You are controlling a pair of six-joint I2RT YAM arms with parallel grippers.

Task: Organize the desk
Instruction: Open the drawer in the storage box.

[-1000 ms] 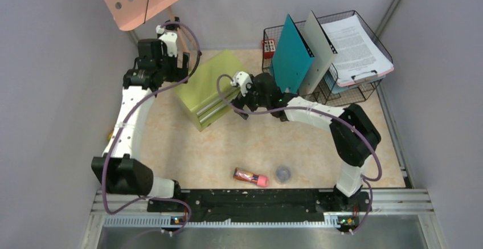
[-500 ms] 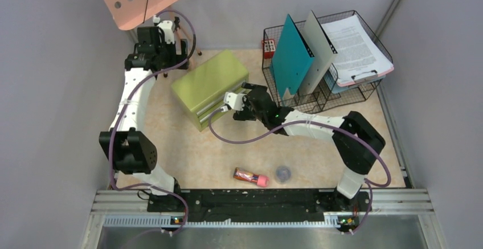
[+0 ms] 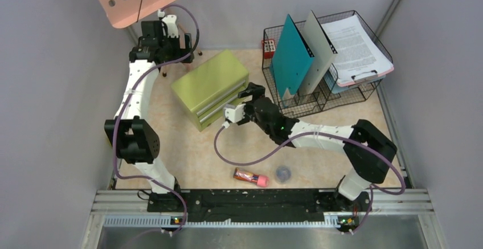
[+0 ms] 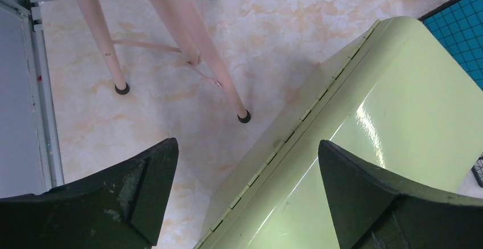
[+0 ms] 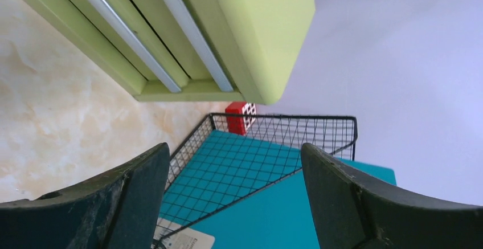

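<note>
The desk [image 3: 188, 152] is a beige marble-patterned top. An olive-green drawer box [image 3: 209, 85] stands on it at the back, its two drawers facing the near right. My left gripper [image 3: 175, 48] hovers open above the box's back left edge; in the left wrist view the hinged edge of the box [image 4: 364, 123] lies under my left gripper [image 4: 246, 145]. My right gripper [image 3: 252, 94] is open at the box's right front corner, holding nothing. In the right wrist view my right gripper [image 5: 234, 146] frames the wire basket [image 5: 267, 141], with the box [image 5: 250, 27] above it.
A black wire basket [image 3: 273, 98] at the back right holds a teal folder [image 3: 290, 58], a grey folder [image 3: 322, 49] and papers [image 3: 356, 44]. A red block [image 3: 267, 46] sits behind it. A pink-capped bottle [image 3: 250, 176] and a dark round lid [image 3: 283, 173] lie near the front. A pink stand's legs [image 4: 171, 27] rise at the back left.
My left arm has drawn back from the drawer box toward the back left corner. My right gripper has risen beside the drawer front, its jaws slightly narrower.
</note>
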